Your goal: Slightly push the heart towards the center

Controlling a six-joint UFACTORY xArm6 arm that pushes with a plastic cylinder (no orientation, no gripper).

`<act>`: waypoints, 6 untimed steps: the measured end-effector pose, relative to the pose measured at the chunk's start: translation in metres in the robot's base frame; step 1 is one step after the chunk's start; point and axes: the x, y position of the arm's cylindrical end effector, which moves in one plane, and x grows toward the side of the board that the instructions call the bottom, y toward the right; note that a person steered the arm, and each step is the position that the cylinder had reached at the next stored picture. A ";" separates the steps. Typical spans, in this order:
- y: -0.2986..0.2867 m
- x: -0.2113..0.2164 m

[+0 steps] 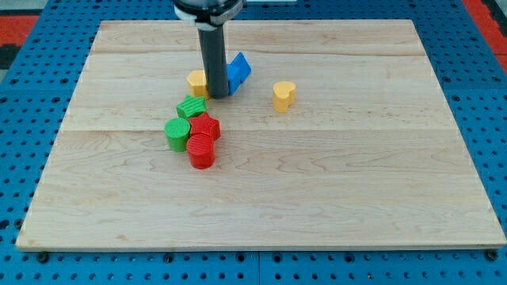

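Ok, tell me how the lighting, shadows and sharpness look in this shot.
Camera view: even, soft light, no glare on the wooden board; only faint short shadows under the yellow heart and red cylinder. Blocks are sharp; the rod's top is cropped by the view's top, and my tip sits between the yellow block and blue block.

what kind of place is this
Probably a robotics lab bench: a wooden board on a blue pegboard, small coloured blocks, and my tip between the yellow block and blue block.

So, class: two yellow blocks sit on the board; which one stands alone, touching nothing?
The yellow heart at the view's right. The other yellow block sits right beside my tip and the blue block.
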 end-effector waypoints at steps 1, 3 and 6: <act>0.010 -0.033; 0.116 -0.028; 0.132 0.045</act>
